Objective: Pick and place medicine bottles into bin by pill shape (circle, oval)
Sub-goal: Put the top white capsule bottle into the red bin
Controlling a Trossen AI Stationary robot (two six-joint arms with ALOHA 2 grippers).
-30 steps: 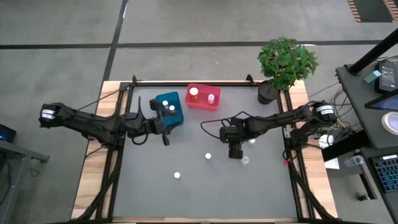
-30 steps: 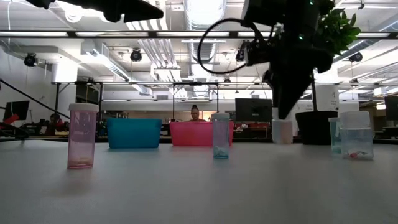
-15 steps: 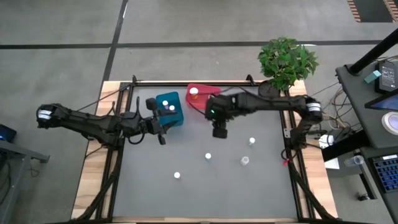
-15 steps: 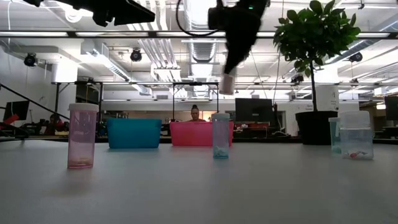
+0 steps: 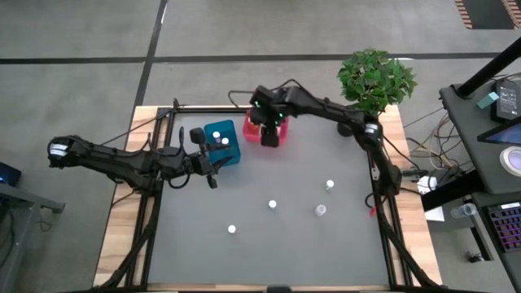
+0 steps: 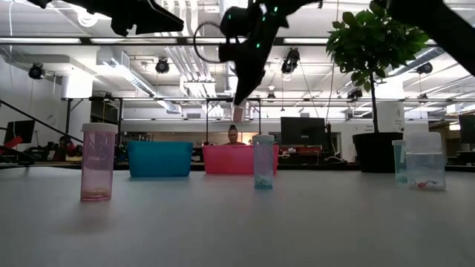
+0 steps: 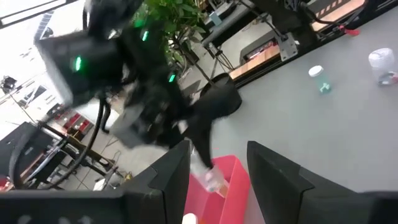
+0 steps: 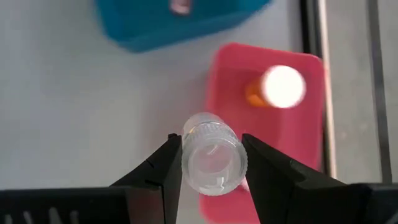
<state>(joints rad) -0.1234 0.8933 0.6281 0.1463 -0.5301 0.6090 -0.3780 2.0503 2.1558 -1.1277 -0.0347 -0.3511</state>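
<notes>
A grey table [image 5: 269, 244] with pale wooden side edges stands on a grey concrete floor [image 5: 244, 32] crossed by dark lines. A potted plant [image 5: 374, 81] sits at the table's far right corner. Right of the plant, a dark desk [image 5: 492, 122] holds a keyboard [image 5: 505, 228] and cables. Beyond the table, the low view shows a large hall with white ceiling beams, pipes and strip lights [image 6: 185, 41], a monitor [image 6: 300, 132] and a seated person [image 6: 232, 135] in the distance.
</notes>
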